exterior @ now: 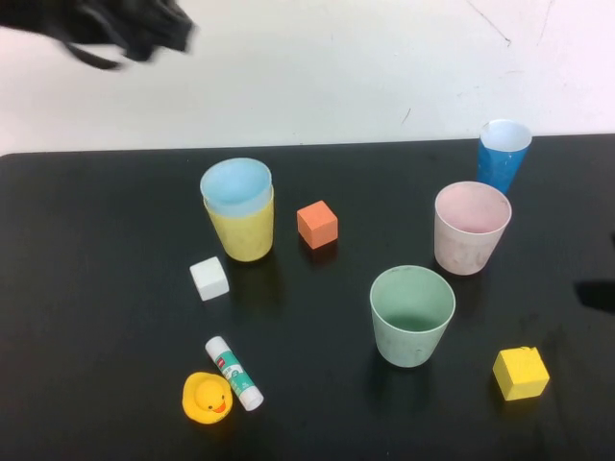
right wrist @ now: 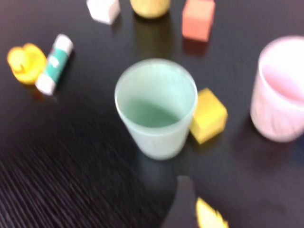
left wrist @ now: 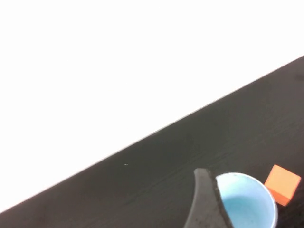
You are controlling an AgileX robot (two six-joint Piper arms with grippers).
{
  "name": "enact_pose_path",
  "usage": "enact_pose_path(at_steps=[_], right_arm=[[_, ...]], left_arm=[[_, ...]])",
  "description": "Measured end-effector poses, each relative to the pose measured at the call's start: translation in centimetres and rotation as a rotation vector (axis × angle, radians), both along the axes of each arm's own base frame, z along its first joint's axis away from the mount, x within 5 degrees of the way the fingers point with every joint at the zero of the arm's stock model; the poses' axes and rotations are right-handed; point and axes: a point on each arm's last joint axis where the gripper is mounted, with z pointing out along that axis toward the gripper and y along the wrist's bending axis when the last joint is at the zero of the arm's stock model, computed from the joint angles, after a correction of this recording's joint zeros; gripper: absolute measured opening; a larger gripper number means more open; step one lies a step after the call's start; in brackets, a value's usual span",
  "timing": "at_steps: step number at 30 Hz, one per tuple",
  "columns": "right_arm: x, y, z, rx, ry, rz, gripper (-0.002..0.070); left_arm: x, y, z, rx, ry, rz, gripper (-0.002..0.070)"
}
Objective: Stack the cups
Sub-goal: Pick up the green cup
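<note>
A light blue cup (exterior: 236, 185) sits nested inside a yellow cup (exterior: 245, 233) at the table's left middle. The pale pink cup (exterior: 471, 227) stands upright at the right, and the pale green cup (exterior: 411, 314) stands upright in front of it, each alone. My left gripper (exterior: 144, 31) is blurred, high above the table's far left edge, holding nothing. The left wrist view looks down at the light blue cup (left wrist: 247, 205). My right gripper (right wrist: 186, 205) shows only as a dark part at the right edge of the high view.
A tall dark-blue cup (exterior: 503, 154) stands at the back right. An orange cube (exterior: 317, 224), a white cube (exterior: 209, 279), a glue stick (exterior: 233, 373), a yellow duck (exterior: 207, 397) and a yellow cube (exterior: 521, 373) lie scattered on the black table (exterior: 96, 288).
</note>
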Motion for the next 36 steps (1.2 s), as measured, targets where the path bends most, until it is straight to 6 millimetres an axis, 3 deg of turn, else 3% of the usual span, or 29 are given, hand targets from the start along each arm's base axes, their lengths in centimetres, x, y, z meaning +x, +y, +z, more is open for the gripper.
enact_pose_path(at_steps=[4,9,14,19,23,28,33,36], right_arm=[[2.6,1.8,0.2,0.021,0.022,0.096,0.0592],[5.3,6.1,-0.7,-0.012,0.054,0.249,0.0599],[7.9,9.3,-2.4,-0.091,0.115,0.336,0.0601],[11.0,9.9,-4.4,-0.158,0.134,0.328,0.0601],[12.6,10.3,-5.4,-0.172,0.142,0.325,0.0599],[13.6,10.6,-7.4,-0.181,0.193,0.332,0.0544],[13.9,10.8,-9.0,-0.194,0.228,0.362,0.0382],[13.9,10.9,-9.2,-0.177,0.237,0.368,0.0212]], left_arm=[[-4.4,1.4,3.3,0.001,-0.050,-0.011,0.0395],[-9.7,2.6,5.6,-0.049,-0.110,-0.037,0.0391],[-14.4,3.9,5.4,-0.066,-0.141,-0.043,0.0333],[-17.9,5.0,4.2,-0.081,-0.182,-0.040,0.0305],[-19.4,5.4,3.4,-0.090,-0.209,-0.037,0.0300],[-19.7,5.5,2.7,-0.093,-0.196,-0.039,0.0299],[-19.5,5.4,2.4,-0.092,-0.186,-0.040,0.0262],[-19.5,5.4,2.4,-0.092,-0.186,-0.040,0.0229]])
